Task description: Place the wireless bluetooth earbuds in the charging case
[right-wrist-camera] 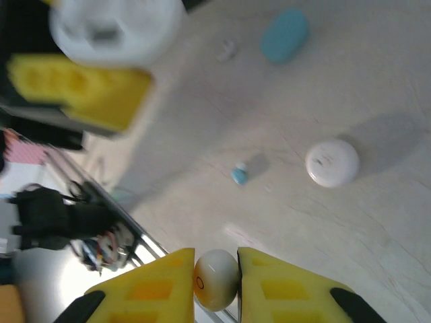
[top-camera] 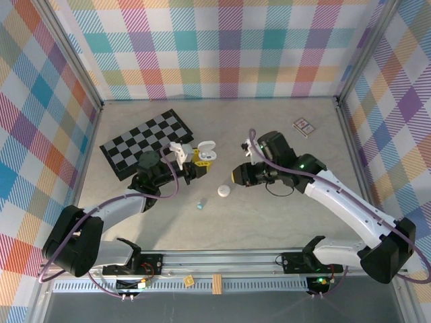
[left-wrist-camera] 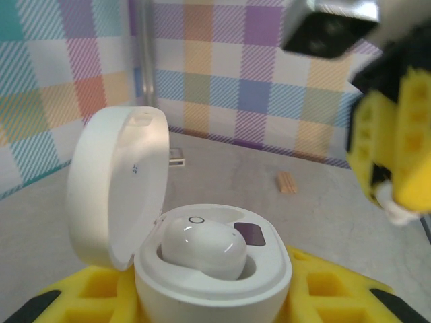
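Step in hand: carry second bud to case.
Right gripper pinches white earbud, frame bottom centre.
Left gripper clamps open charging case, lower centre; seated bud inside.
Next: align over free socket, apparently behind seated bud; lower, release.

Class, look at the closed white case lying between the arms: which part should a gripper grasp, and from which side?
Take the white case by its opposite rounded edges, probably from straight above: it lies flat on the table with bare surface all round, leaving room to straddle it.

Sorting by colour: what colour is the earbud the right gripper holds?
White earbud; right wrist view shows it best.
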Motion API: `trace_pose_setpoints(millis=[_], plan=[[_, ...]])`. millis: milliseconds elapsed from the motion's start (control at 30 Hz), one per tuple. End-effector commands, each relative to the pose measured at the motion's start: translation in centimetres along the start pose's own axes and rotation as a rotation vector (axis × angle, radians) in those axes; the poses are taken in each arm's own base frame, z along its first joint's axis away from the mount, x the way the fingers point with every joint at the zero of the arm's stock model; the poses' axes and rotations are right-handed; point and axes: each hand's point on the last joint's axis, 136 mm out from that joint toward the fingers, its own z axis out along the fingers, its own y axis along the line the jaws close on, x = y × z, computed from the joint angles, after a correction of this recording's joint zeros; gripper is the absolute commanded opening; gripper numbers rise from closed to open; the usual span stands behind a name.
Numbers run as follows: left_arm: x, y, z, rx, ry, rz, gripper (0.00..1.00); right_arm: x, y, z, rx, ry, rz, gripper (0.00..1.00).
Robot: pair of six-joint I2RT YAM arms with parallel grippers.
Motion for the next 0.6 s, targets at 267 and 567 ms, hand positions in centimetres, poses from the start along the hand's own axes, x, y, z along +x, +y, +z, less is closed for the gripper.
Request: trace_pose_setpoints(millis=[267, 567], plan=[[-2.2, -3.8, 1.9, 0.154, -0.033, 0.068, 0.33, -6.0, 5.4, -2.8, -0.270, -0.098, -0.103, 0.21], [-2.9, -4.0, 2.2, 0.177, -0.073, 0.055, 0.33, -6.6, 4.8, -1.5, -0.279, -0.088, -0.089, 0.21]])
